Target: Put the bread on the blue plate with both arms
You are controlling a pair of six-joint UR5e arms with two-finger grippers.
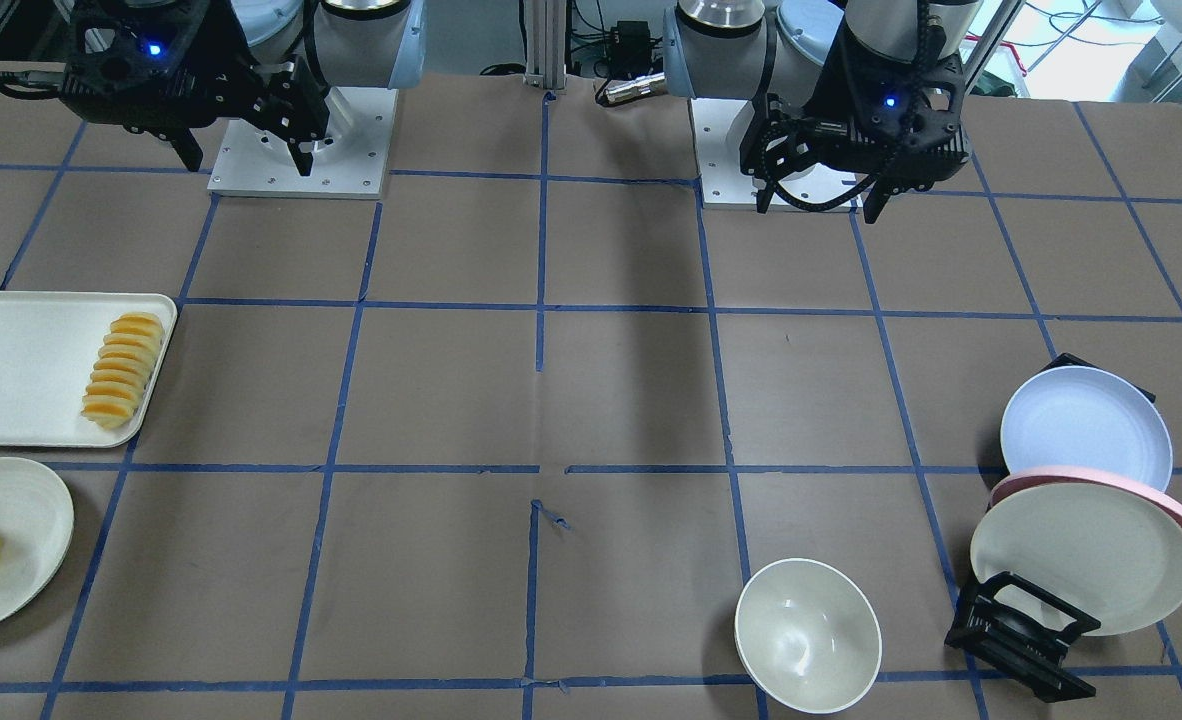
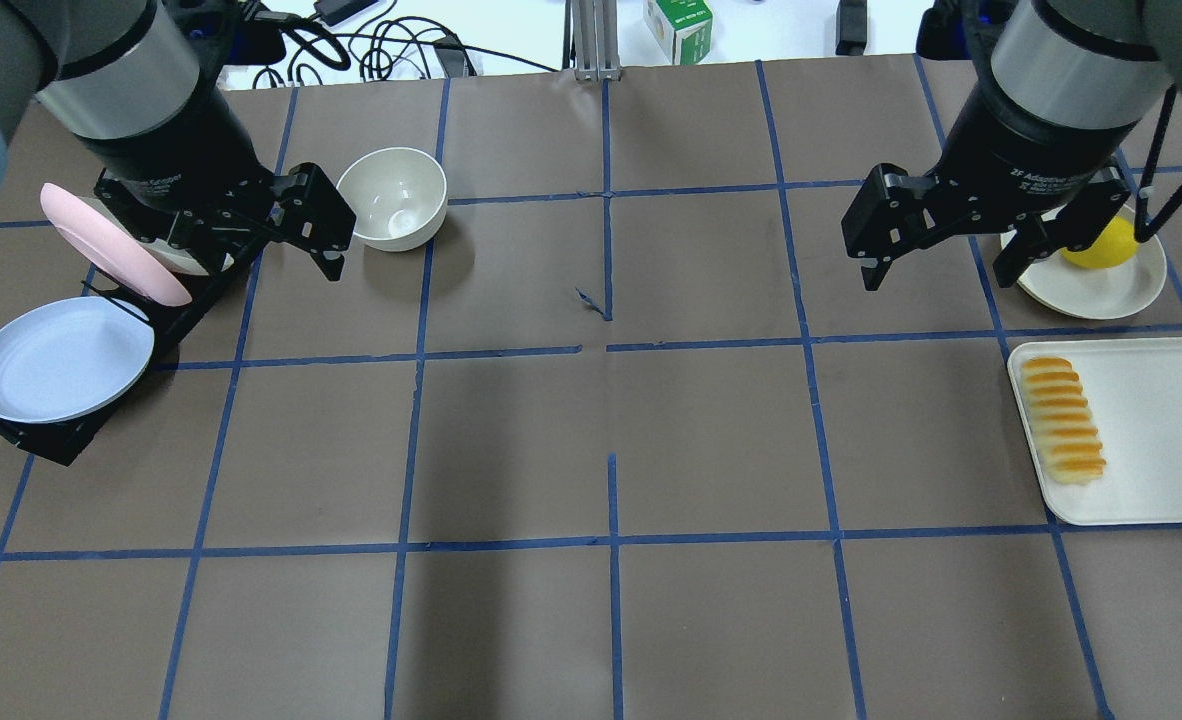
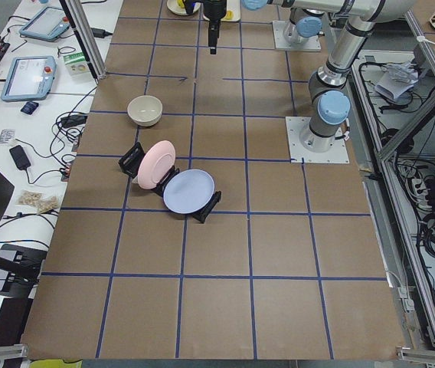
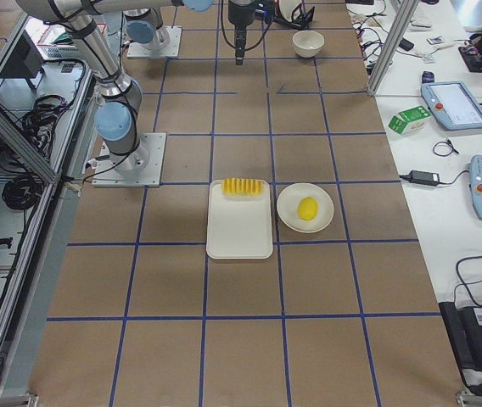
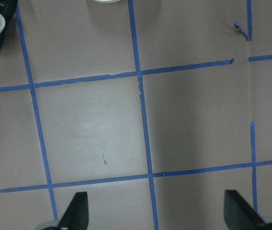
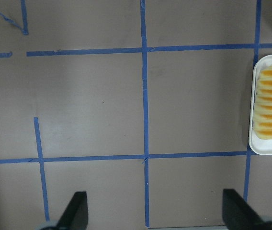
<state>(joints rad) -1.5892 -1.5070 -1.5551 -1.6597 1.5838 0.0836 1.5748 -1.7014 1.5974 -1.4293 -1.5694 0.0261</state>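
Bread (image 2: 1063, 420): one, on tray (image 2: 1161, 440). Blue plate (image 2: 59, 358): one. Left fingers (image 5: 77, 211), right fingers (image 6: 77, 210) spread.

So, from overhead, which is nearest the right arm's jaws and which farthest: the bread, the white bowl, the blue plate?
1. bread: right side, on the white tray.
2. white bowl: across the middle, on the left half.
3. blue plate: far left edge.

Ridged orange-yellow bread loaf (image 2: 1063, 420) and round pale blue-lavender plate (image 2: 59, 358), at opposite ends of the tabletop (image 2: 711, 450).
The loaf, segmented with cream sides, lies flat along the inner edge of a white rectangular tray (image 2: 1161, 440). The plate leans tilted in the end slot of a black rack (image 2: 26, 437).
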